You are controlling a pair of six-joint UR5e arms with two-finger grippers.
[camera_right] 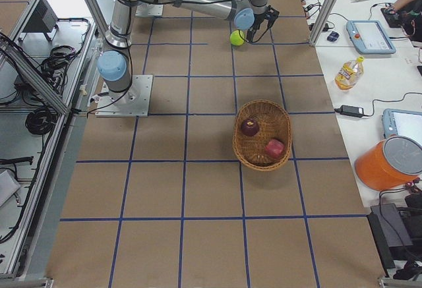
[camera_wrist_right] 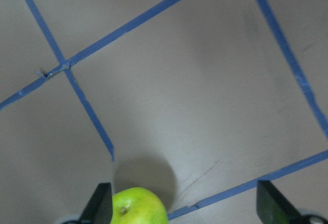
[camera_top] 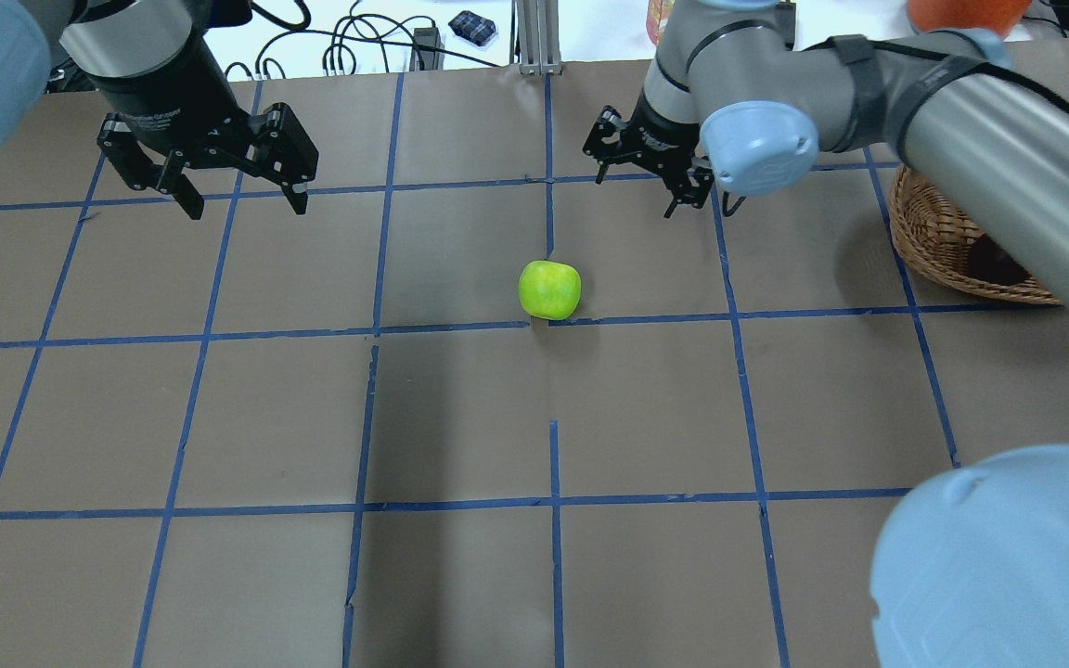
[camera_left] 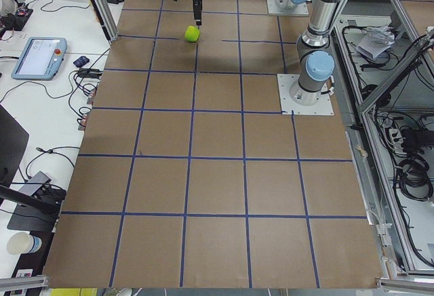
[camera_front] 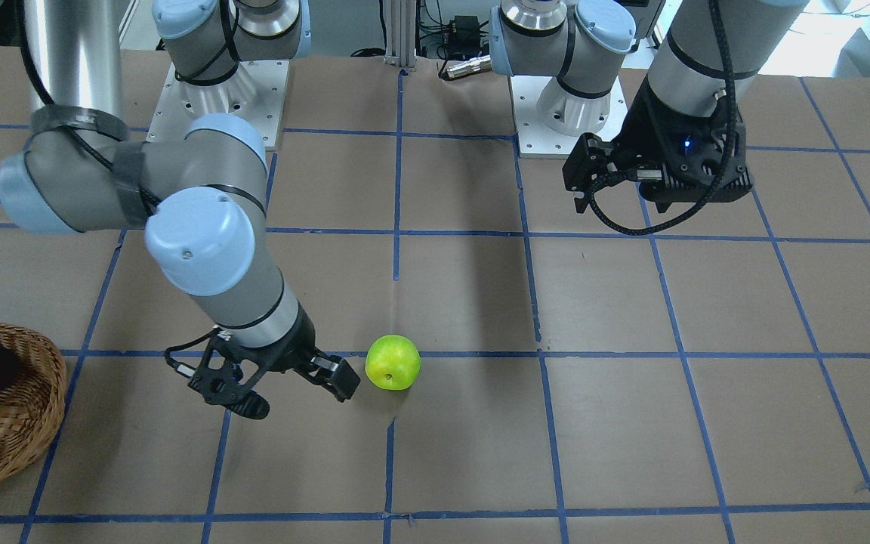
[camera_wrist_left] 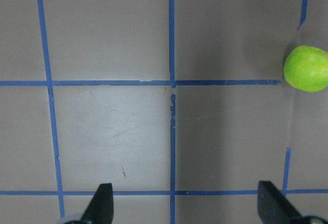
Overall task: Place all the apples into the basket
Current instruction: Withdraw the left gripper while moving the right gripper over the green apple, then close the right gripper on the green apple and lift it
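The yellow-green apple [camera_front: 393, 363] lies on the brown table near the middle, also in the overhead view [camera_top: 549, 289]. My right gripper [camera_front: 303, 389] is open and empty, raised higher than the apple and beside it on the basket's side, a little apart from it. In the right wrist view the apple [camera_wrist_right: 138, 206] sits at the bottom edge next to one fingertip [camera_wrist_right: 101, 203]. The wicker basket [camera_right: 285, 127] holds the dark maroon apple [camera_right: 250, 127] and the pinkish-red apple [camera_right: 275, 148]. My left gripper [camera_top: 242, 209] is open and empty, raised far from the apple [camera_wrist_left: 307, 68].
The arm bases [camera_front: 216, 98] stand on white plates at the robot's side. The right arm's long link [camera_top: 1008, 158] passes clear of the basket [camera_top: 933, 241]. An orange container [camera_right: 389, 163], a bottle [camera_right: 347, 72] and tablets sit on the side bench.
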